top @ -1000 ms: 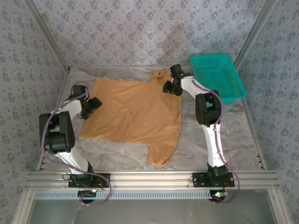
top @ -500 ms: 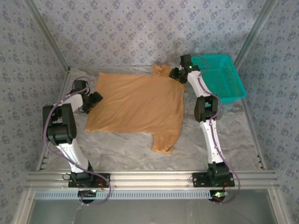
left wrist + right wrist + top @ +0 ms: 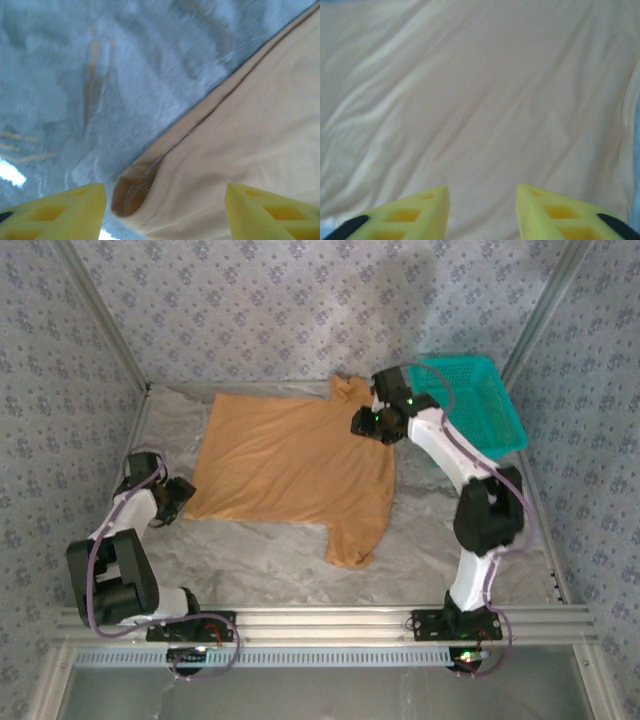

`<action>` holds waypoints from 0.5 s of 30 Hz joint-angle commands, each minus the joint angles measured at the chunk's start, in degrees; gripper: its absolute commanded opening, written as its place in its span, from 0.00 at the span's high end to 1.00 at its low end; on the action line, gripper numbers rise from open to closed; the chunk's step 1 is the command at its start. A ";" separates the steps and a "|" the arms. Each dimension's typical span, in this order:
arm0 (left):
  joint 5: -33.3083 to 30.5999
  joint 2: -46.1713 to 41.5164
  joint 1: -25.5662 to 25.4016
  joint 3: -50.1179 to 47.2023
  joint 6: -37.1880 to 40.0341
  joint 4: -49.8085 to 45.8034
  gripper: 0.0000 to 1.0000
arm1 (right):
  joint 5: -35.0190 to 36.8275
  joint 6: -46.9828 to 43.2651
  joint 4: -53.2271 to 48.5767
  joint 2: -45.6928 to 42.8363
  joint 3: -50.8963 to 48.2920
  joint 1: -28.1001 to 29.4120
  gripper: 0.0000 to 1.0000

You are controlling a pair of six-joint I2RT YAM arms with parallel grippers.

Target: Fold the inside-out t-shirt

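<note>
Orange-tan cloth, the inside-out t-shirt [image 3: 290,465] lies flat on the table [image 3: 430,530], long-ways from left to right. Its near left corner sits just ahead of the left gripper [image 3: 178,498], whose fingers are wide apart and hold nothing. The right gripper [image 3: 362,423] hangs over the far right part, fingers apart and empty too.

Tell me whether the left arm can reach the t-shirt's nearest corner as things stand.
Probably yes: the open left tool sits right at the t-shirt corner, with nothing lying between.

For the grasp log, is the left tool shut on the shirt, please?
No: the left tool is open, its fingers wide apart either side of the shirt corner.
</note>
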 commanded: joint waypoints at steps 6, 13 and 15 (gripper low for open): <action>5.57 4.69 0.42 -2.29 -0.67 5.30 0.50 | 6.93 3.23 -0.51 -19.99 -30.84 8.76 0.66; 5.95 7.06 0.42 -2.96 -1.17 8.38 1.00 | 5.82 13.40 0.85 -33.23 -47.49 19.34 0.67; 6.10 6.65 0.34 -2.80 -1.01 8.03 1.00 | 5.71 15.61 2.48 -34.59 -50.78 21.83 0.66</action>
